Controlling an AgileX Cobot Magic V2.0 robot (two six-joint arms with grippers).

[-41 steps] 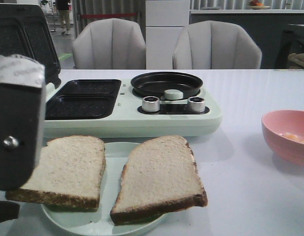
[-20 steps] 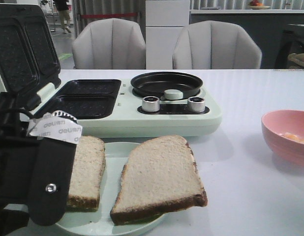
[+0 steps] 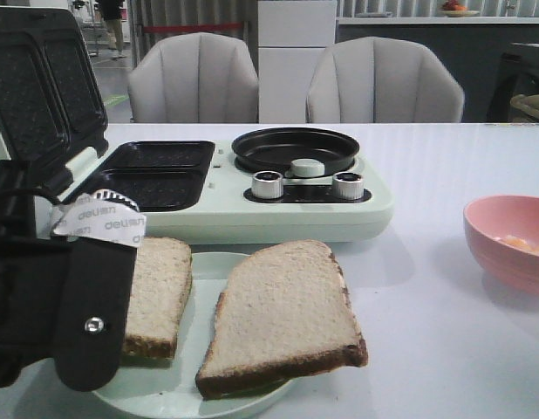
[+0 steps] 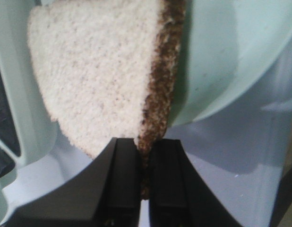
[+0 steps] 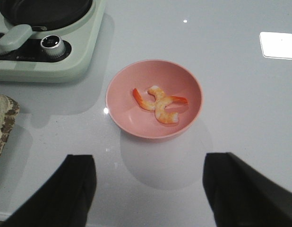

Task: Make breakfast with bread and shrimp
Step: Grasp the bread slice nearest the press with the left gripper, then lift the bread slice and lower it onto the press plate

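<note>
Table (image 3: 444, 349): white and glossy, carrying everything below; two grey chairs (image 3: 195, 78) stand behind its far edge.
Cooker (image 3: 252, 205): pale green, at the back of the table; lid open and tilted up on the left, two dark grill wells (image 3: 147, 175) on the left half, a round black pan (image 3: 296, 148) on the right half, two silver knobs (image 3: 267, 184) along its front.
Left arm: black, filling the near-left of the front view, a white label on top.
Plate (image 3: 195, 388): pale green, in front of the cooker.
Bread (image 3: 283, 314): two slices; one lies flat on the right of the plate, its near corner past the rim. The left slice (image 4: 108, 80) is at the plate's left edge, partly hidden by the arm.
Left gripper (image 4: 144, 161): fingers (image 4: 124, 175) pressed together on the left slice's brown crust corner.
Bowl (image 5: 154, 99): pink, right of the cooker, apart from the plate.
Right gripper (image 5: 153, 189): fingers spread wide, holding nothing, near the bowl on its side away from the cooker.
Shrimp (image 5: 160, 104): curled pink-orange pieces touching each other in the bowl's bottom.
</note>
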